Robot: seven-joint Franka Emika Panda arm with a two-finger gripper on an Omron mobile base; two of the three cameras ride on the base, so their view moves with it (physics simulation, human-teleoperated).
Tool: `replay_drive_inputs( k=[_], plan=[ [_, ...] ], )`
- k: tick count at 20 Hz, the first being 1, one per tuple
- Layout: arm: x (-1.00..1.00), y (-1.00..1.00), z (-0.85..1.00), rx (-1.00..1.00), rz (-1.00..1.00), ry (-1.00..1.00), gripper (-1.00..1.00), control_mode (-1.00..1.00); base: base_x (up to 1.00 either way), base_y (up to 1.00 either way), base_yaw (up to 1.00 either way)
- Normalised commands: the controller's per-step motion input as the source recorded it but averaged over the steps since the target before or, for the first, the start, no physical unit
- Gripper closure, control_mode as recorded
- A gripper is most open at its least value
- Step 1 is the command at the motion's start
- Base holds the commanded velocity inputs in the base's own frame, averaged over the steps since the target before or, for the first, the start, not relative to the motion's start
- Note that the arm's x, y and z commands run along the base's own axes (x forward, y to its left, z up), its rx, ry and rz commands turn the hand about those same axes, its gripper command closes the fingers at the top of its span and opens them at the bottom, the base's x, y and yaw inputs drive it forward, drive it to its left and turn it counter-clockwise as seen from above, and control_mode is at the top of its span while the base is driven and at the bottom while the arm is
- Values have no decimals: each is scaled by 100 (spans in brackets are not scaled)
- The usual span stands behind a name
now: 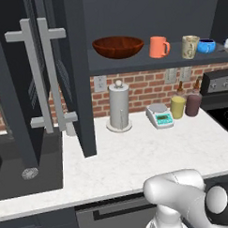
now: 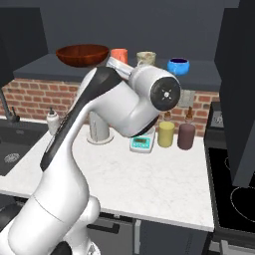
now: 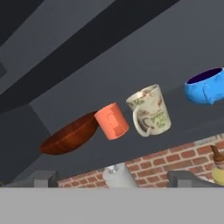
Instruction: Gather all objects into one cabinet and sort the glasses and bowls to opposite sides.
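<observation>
While the gripper (image 3: pixel 112 183) hangs open and empty before the cabinet (image 1: pixel 62 66), its shelf (image 1: pixel 132 61) holds, left to right, the brown bowl (image 1: pixel 118 46), orange mug (image 1: pixel 158 47), cream cup (image 1: pixel 190 47) and blue mug (image 1: pixel 206 46).

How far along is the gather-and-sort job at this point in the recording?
Gathering looks done: the brown bowl, orange mug, cream cup and blue mug all stand on the cabinet shelf. Nothing is in hand; the gripper has its jaws open and empty. As for sorting, the one bowl sits at the left end with the mugs and cup to its right.
</observation>
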Motion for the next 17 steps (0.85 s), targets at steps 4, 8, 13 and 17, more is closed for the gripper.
replay_drive_inputs(
  k=[4, 8, 13, 17],
  plan=[
    [-100, 0, 25, 5, 0, -5, -100, -100, 0, 0, 0],
    [-100, 0, 20, 5, 0, -4, -100, -100, 0, 0, 0],
    [-100, 0, 20, 8, -5, -4, -100, -100, 0, 0, 0],
    [-100, -1, 27, 9, -9, -4, -100, -100, 0, 0, 0]
  ],
)
